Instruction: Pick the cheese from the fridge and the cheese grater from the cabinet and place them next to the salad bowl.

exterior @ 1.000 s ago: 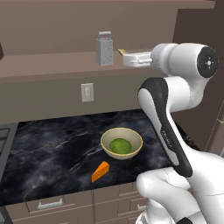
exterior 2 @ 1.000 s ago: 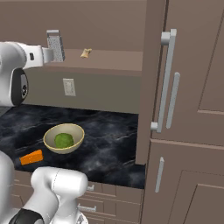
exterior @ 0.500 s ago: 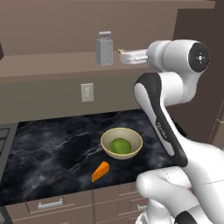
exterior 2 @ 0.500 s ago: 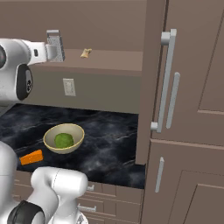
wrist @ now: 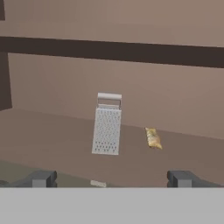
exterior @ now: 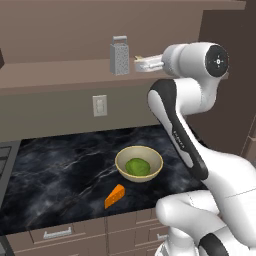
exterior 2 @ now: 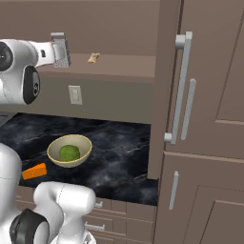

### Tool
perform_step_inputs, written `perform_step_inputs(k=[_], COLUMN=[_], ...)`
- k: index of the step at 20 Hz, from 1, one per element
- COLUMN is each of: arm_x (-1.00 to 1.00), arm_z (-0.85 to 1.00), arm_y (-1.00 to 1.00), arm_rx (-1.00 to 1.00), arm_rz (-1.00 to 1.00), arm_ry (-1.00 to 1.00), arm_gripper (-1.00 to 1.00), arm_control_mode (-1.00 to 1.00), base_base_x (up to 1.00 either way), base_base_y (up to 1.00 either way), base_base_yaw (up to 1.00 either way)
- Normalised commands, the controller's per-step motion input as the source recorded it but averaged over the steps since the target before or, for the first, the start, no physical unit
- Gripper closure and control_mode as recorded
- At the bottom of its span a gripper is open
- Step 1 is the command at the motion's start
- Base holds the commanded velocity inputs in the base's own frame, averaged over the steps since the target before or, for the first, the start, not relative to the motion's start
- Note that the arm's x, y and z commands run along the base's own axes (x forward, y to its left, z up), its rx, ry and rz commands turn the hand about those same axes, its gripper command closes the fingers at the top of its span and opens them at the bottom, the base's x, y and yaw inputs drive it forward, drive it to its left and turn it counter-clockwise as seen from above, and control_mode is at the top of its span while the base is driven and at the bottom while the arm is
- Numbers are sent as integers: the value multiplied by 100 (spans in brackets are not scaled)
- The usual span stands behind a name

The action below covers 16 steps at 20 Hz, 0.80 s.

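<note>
We see the cabinet as a brown wooden wall unit whose long flat shelf board runs above the counter; in the right base view it ends against a tall dark brown panelled column with long grey handles. Below it lies the black marbled counter, with a white wall switch on the wall between shelf and counter.

Our white arm rises from the lower right of the left base view and bends up to shelf height, the hand pointing along the shelf toward the grater. The gripper has its two dark finger tips spread wide apart with nothing between them; in the hand view the grater sits ahead of that gap and apart from both tips.

On the counter stands the salad bowl, round and cream-coloured with a green mound inside. The cheese, a small orange wedge, lies on the counter just beside the bowl, toward the front edge and to the bowl's left in the left base view.

The cheese grater stands upright on the shelf board, grey and tapering upward, loop handle on top. In the left base view it stands near the tip of the hand, not touching it. A small tan scrap lies on the shelf near the grater, on its right in the hand view.
</note>
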Motion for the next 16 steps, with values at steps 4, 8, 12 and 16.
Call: perform_step_inputs(k=[4, 8, 12, 16], arm_x=[18, 21, 20, 21], arm_z=[0, 0, 0, 0], arm_y=[17, 23, 4, 2], arm_rx=[-1, 0, 2, 2], arm_rz=[0, 0, 0, 0], arm_ry=[0, 0, 0, 0], arm_gripper=[-100, -100, -100, -100], arm_control_mode=[-100, -100, -100, -100], base_base_x=[0, 0, 0, 0], base_base_y=[0, 0, 0, 0], base_base_yaw=[0, 0, 0, 0])
